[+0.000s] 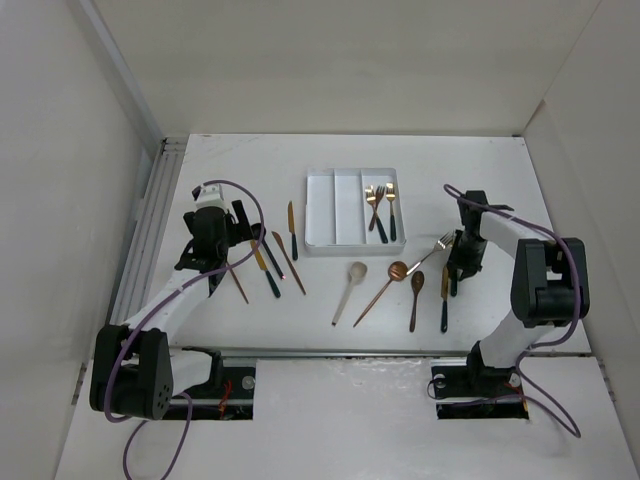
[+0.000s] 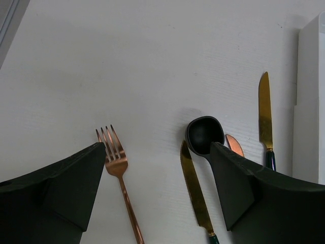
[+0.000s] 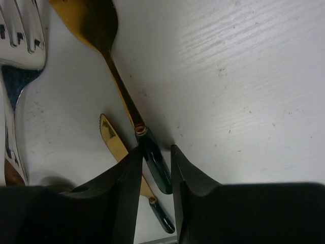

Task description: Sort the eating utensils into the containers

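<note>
The white tray [image 1: 322,210] has three compartments; the right one holds several gold forks [image 1: 382,208]. My left gripper [image 1: 213,247] is open above a copper fork [image 2: 120,172], a gold knife [image 2: 195,193] and a black spoon [image 2: 203,134]. It touches none of them. My right gripper [image 3: 156,152] is closed narrowly on the dark green handle of a gold spoon [image 3: 124,96], low at the table. A gold knife [image 3: 116,144] lies beside it and partly under my fingers. A silver fork [image 3: 15,61] lies to the left.
A cream spoon [image 1: 350,290] and two copper spoons [image 1: 383,287] [image 1: 415,296] lie in front of the tray. More knives [image 1: 292,230] lie left of the tray. The tray wall [image 2: 309,101] shows at the right of the left wrist view. White walls enclose the table.
</note>
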Controlling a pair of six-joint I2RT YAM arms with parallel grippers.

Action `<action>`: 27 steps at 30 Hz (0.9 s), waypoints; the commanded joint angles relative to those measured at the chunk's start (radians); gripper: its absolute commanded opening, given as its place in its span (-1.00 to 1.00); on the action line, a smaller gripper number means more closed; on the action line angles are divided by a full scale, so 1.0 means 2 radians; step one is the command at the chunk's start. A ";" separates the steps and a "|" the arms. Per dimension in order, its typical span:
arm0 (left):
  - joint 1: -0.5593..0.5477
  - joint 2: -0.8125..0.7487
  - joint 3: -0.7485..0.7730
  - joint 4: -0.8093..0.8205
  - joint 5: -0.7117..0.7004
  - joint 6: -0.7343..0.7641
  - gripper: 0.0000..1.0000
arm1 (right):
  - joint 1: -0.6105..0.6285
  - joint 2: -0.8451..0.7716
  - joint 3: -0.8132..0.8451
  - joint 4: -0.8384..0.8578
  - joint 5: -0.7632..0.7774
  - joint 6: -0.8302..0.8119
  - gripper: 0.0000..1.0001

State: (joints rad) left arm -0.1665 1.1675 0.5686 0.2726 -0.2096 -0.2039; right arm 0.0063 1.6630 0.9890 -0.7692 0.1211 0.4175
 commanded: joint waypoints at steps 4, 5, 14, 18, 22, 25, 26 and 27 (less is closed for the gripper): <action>0.000 -0.010 -0.002 0.020 0.000 -0.005 0.63 | -0.018 0.022 0.009 0.029 -0.014 -0.014 -0.61; 0.000 -0.010 -0.002 0.020 0.000 -0.001 0.63 | -0.018 0.022 0.009 0.029 -0.009 -0.014 -0.78; 0.000 -0.010 -0.007 0.020 -0.004 -0.001 0.63 | -0.009 -0.014 0.110 -0.039 0.088 -0.004 -1.00; 0.000 -0.010 -0.007 0.020 -0.004 -0.001 0.63 | 0.053 -0.033 0.195 -0.043 0.141 -0.004 -1.00; 0.000 -0.010 -0.007 0.020 -0.004 -0.001 0.63 | 0.130 -0.006 0.252 -0.033 0.125 -0.015 -1.00; 0.000 -0.010 -0.001 0.020 -0.004 -0.001 0.63 | 0.135 0.031 0.272 -0.037 0.116 0.011 -1.00; 0.000 -0.010 -0.001 0.016 -0.004 0.004 0.63 | 0.135 0.031 0.273 -0.037 0.105 0.011 -1.00; 0.000 -0.010 -0.001 0.016 -0.004 0.004 0.63 | 0.135 0.037 0.263 -0.032 0.098 0.011 -1.00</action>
State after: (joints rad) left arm -0.1665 1.1675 0.5629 0.2733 -0.2108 -0.2028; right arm 0.3042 1.6878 1.5215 -0.8139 0.3286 0.4103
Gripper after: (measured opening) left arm 0.811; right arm 0.167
